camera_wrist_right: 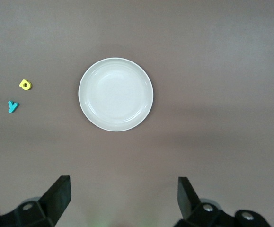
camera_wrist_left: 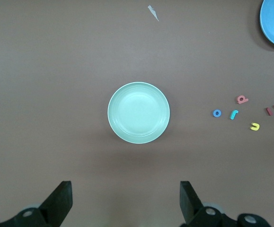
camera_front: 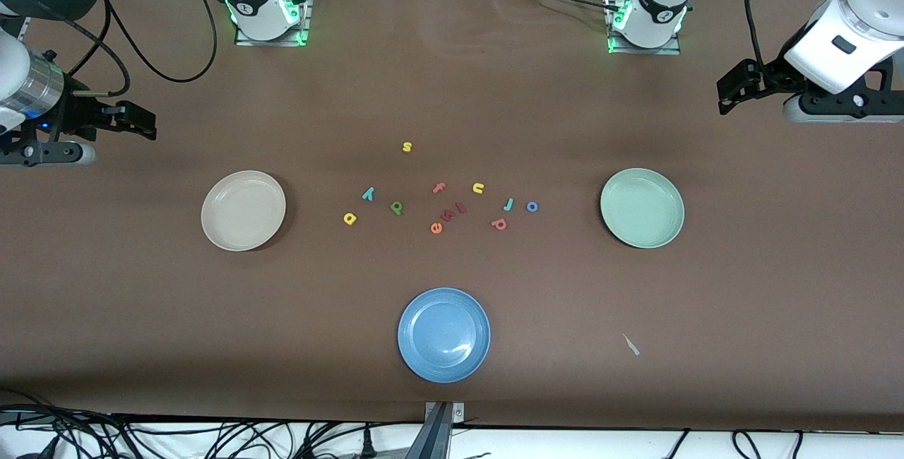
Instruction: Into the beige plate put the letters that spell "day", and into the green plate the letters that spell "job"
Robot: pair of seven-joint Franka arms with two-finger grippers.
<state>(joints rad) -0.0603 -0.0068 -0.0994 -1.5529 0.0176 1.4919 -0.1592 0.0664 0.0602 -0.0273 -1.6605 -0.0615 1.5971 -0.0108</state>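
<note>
The beige plate (camera_front: 243, 210) (camera_wrist_right: 116, 94) lies empty toward the right arm's end, the green plate (camera_front: 642, 207) (camera_wrist_left: 138, 112) empty toward the left arm's end. Between them on the table lie the yellow round letter (camera_front: 349, 218) (camera_wrist_right: 25, 84), teal y (camera_front: 368, 194) (camera_wrist_right: 13, 106), dark green d (camera_front: 397, 207), light blue j (camera_front: 508, 205) (camera_wrist_left: 234, 114), dark blue o (camera_front: 532, 207) (camera_wrist_left: 216, 113) and salmon b (camera_front: 499, 224) (camera_wrist_left: 242, 99). My left gripper (camera_front: 727, 95) (camera_wrist_left: 126, 198) hangs open high over the table by the green plate. My right gripper (camera_front: 145, 123) (camera_wrist_right: 124, 196) hangs open high by the beige plate. Both hold nothing.
A blue plate (camera_front: 443, 334) lies nearest the front camera, mid-table. Other letters lie among the task's own: yellow s (camera_front: 407, 147), yellow u (camera_front: 478, 188), salmon f (camera_front: 438, 188), orange e (camera_front: 436, 228). A small pale scrap (camera_front: 631, 344) lies near the front edge.
</note>
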